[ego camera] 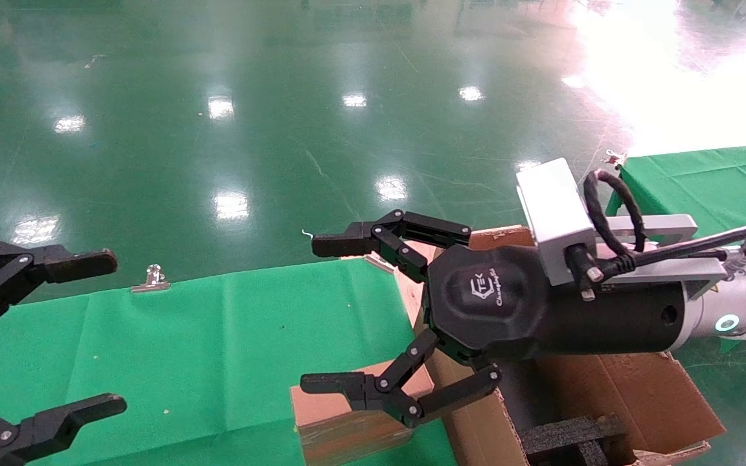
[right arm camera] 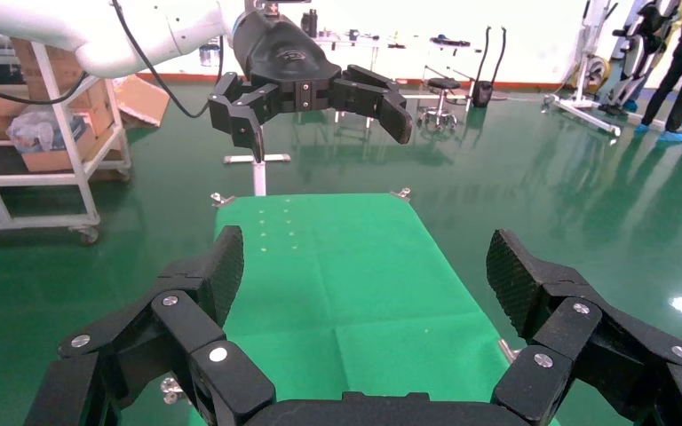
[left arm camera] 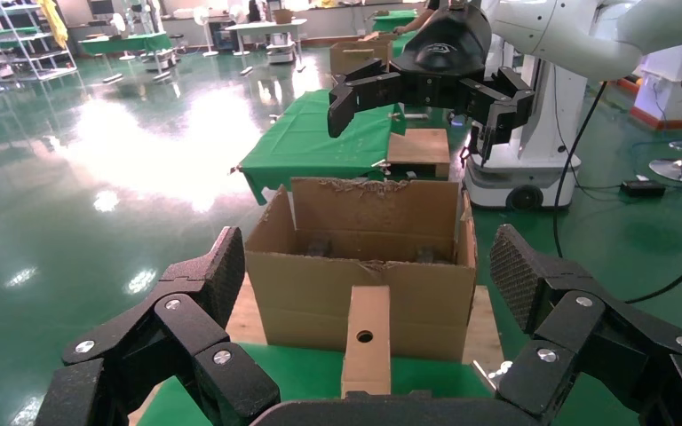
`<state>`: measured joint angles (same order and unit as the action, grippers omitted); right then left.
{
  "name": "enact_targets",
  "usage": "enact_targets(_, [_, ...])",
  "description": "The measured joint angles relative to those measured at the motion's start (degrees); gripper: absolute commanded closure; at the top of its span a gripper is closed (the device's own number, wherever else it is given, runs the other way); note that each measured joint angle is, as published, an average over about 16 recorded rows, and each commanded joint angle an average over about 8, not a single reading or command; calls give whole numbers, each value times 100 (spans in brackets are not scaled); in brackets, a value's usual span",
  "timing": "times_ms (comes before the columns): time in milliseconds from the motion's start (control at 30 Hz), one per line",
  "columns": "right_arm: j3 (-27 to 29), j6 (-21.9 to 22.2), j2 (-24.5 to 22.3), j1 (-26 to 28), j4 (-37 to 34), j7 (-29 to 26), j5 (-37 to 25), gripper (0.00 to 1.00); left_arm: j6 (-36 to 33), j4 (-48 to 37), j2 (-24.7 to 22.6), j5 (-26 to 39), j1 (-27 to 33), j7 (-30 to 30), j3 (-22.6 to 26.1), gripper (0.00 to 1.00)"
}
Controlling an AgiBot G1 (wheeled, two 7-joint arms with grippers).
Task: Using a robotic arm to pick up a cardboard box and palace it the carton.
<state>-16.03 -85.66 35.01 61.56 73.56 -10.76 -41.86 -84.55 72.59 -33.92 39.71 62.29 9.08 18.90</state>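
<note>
Both tools gape wide: right tool (ego camera: pixel 337 317) above cardboard box (ego camera: pixel 347 424), left tool (ego camera: pixel 75 333) apart.

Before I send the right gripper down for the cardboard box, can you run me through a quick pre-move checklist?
1. Right gripper open and empty: ok.
2. Cardboard box in view on the green table, standing on edge beside the carton: ok.
3. Right gripper lined up over the cardboard box: cannot tell.
4. Left gripper open, apart from the box: ok.
5. Carton flaps open, black foam insert inside: ok.
</note>
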Motion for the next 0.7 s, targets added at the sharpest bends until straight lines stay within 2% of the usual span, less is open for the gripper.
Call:
enact_targets(100, [0,0,0,0,0,0,-1,0,0,0,0,0,0,0,0,96])
enact_targets(133, [-1,0,-1,1,1,1,-4,0,0,0,0,0,0,0,0,100])
enact_targets(433, [-139,-37,19,179,35,32,-362,0,0,-1,0,0,0,0,0,100])
enact_targets(700, [-645,-189,238,778,-82,22,-1445,0,0,-1,0,-1,1,-1,1,100])
